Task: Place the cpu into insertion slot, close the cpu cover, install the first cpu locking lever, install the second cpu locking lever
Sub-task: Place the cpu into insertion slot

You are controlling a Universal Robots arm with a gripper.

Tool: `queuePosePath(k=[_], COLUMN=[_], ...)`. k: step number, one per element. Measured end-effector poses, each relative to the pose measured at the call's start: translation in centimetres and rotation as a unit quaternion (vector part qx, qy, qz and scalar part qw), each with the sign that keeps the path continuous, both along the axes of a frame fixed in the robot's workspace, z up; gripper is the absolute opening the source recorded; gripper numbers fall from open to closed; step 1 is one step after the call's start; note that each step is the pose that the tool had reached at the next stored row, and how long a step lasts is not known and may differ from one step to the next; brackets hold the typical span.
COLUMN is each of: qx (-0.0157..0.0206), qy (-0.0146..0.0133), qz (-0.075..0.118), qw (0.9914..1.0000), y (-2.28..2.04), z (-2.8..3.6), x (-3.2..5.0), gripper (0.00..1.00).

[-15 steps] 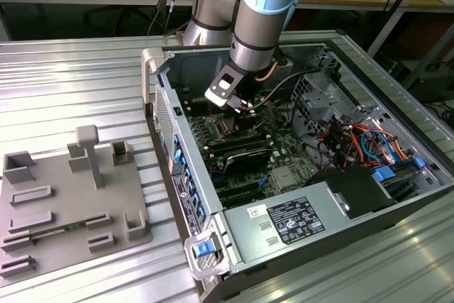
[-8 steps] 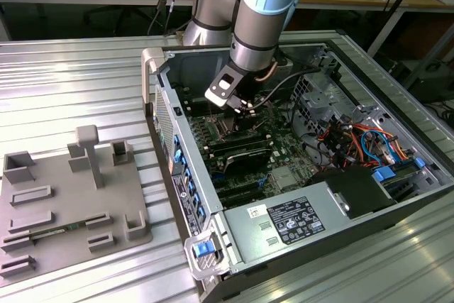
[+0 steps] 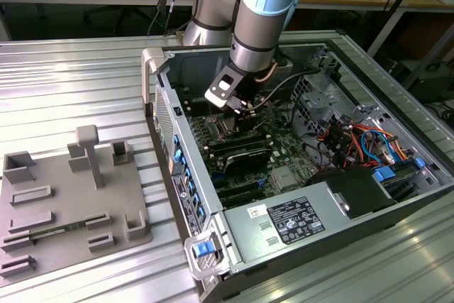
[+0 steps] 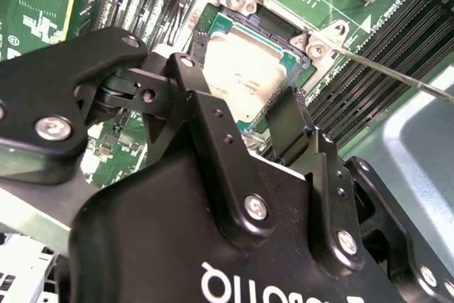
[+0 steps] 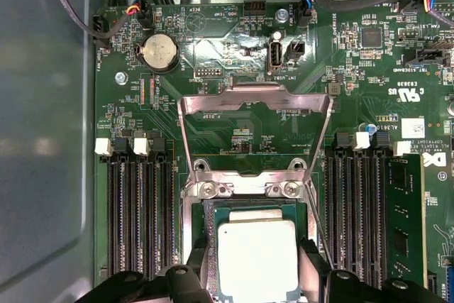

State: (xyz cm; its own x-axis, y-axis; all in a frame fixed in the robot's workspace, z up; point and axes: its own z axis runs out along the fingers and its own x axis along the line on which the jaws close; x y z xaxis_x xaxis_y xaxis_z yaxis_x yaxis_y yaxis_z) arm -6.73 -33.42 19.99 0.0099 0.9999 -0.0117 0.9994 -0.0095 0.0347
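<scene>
The cpu, silver face up, is held just above the insertion slot, not yet seated. My gripper straddles it, one black finger against one edge and the other finger against the opposite edge, so it is shut on the chip. The cpu cover is swung open away from the socket, and the board shows through its cut-out. A thin wire locking lever runs along one side of the socket and is unlatched. In the exterior view the gripper reaches down into the open computer case.
Black memory slots flank the socket on both sides, with a fitted module. A coin battery and cables sit beyond the cover. The case wall is close. A power supply and a grey fixture plate show in the exterior view.
</scene>
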Motion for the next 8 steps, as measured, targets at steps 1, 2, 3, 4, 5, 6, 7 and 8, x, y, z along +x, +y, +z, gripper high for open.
queuePosePath(k=[1, 2, 3, 4, 5, 6, 7, 8], qx=[-0.0001, -0.0001, -0.0001, -0.0001, -0.0001, -0.0001, 0.0000, -0.0001], qy=[0.0001, 0.0001, 0.0001, 0.0001, 0.0001, 0.0002, 0.0004, 0.0007], qz=[0.000, 0.000, 0.000, 0.000, -0.001, -0.001, -0.001, -0.001], qw=[1.00000, 1.00000, 1.00000, 1.00000, 1.00000, 1.00000, 1.00000, 1.00000], y=[-0.01, -0.01, -0.01, 0.00, 0.00, 0.01, 0.02, 0.03], z=[0.00, 0.00, 0.01, 0.00, 0.02, 0.06, 0.09, 0.13], x=[0.00, 0.00, -0.01, 0.00, 0.00, 0.01, 0.02, 0.02], gripper=[0.60, 0.60, 0.60, 0.60, 0.60, 0.60, 0.60, 0.60])
